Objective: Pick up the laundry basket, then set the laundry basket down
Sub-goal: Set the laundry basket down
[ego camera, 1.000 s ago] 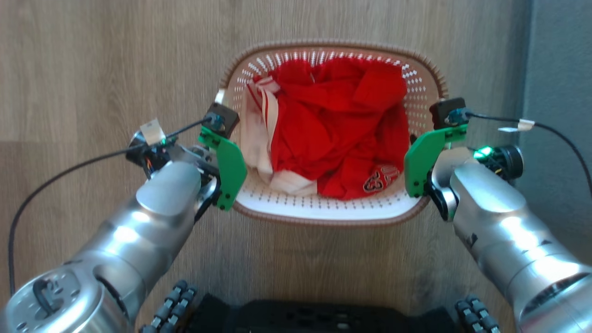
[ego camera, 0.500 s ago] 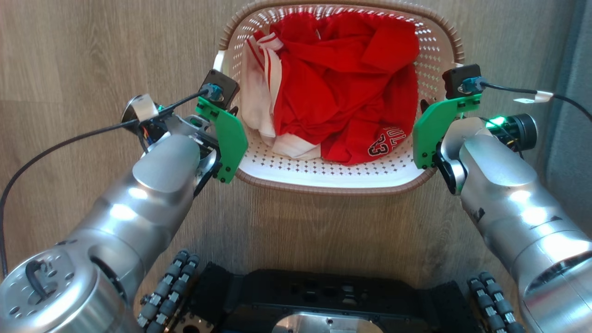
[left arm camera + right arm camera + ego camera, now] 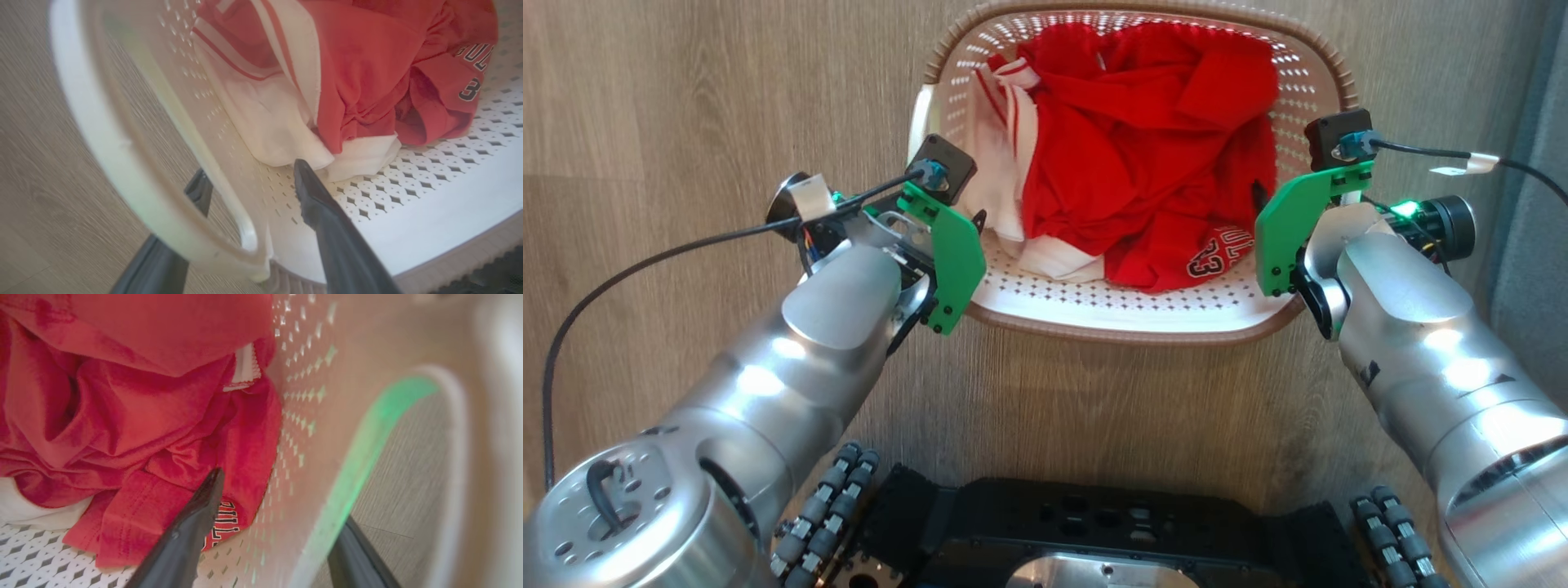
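Plastic laundry basket (image 3: 1143, 310): likely light, stiff; take hold at side walls. Walls straddled by left fingers (image 3: 327, 212), right fingers (image 3: 184, 535); not clamped.

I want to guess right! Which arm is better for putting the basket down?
Neither, probably: left pincer and right pincer each straddle a basket side wall, one finger inside, one outside.

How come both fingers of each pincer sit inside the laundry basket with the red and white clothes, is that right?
Not both. On the left pincer and the right pincer, one finger is inside the laundry basket by the clothes, the other outside its wall over the floor, as both wrist views show.
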### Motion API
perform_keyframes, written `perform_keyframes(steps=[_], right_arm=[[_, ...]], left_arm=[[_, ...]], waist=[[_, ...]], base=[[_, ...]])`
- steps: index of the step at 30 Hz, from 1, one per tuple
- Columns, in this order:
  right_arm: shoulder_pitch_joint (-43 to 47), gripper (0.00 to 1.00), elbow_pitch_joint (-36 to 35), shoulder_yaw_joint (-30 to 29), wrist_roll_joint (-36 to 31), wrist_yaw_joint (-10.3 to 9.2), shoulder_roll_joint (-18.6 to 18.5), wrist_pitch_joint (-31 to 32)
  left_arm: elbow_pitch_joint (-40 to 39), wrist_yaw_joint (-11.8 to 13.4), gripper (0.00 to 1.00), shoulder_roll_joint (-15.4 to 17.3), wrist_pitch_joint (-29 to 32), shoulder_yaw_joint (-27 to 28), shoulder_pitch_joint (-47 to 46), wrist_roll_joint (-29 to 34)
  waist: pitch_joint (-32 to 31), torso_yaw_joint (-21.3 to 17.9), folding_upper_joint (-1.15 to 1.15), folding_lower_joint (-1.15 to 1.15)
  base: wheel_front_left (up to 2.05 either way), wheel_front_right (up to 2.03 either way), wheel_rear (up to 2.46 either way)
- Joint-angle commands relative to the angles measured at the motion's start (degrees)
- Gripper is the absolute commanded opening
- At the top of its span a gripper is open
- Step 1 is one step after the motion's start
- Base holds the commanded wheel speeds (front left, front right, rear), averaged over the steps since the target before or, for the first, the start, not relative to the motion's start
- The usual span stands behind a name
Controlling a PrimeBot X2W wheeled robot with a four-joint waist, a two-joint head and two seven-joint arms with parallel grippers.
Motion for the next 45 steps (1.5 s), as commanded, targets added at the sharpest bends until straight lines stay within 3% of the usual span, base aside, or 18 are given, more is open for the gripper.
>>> perform_keyframes(steps=[1,17,28,33,42,45], right_arm=[[2.81,1.00,0.02,0.71,-0.33,0.40,1.33,0.21],[3.73,1.00,1.03,-1.03,-4.84,0.40,1.33,2.04],[9.57,1.00,-1.90,0.22,-3.30,0.40,1.33,5.33],[13.28,1.00,-5.39,0.53,0.20,0.40,1.33,4.70],[15.86,1.00,-6.75,-2.24,4.14,0.40,1.33,-7.09],[16.30,1.00,-7.66,-3.40,5.24,0.40,1.33,-10.15]], left_arm=[[-0.56,0.52,1.00,0.65,-0.15,0.28,1.47,-0.09],[1.13,0.47,1.00,0.64,1.59,0.22,3.98,-0.61],[5.23,0.51,1.00,0.64,0.55,0.57,8.16,-3.72],[6.58,1.45,1.00,0.64,-3.18,1.42,10.28,-4.84],[6.69,4.55,1.00,1.27,-12.52,5.38,12.81,-6.75],[0.79,7.85,1.00,3.54,-12.77,9.01,11.88,-4.87]], waist=[[-0.22,0.02,-0.01,0.00],[-4.49,-0.33,-0.01,0.00],[-15.74,-1.42,-0.01,0.00],[-22.21,-1.78,-0.01,0.00],[-33.41,-1.66,-0.01,0.00],[-36.24,-1.53,-0.01,0.00]], base=[[0.00,0.00,0.00],[0.00,0.00,0.00],[0.00,0.00,0.00],[0.00,0.00,0.00],[0.00,0.00,0.00],[0.00,0.00,0.00]])
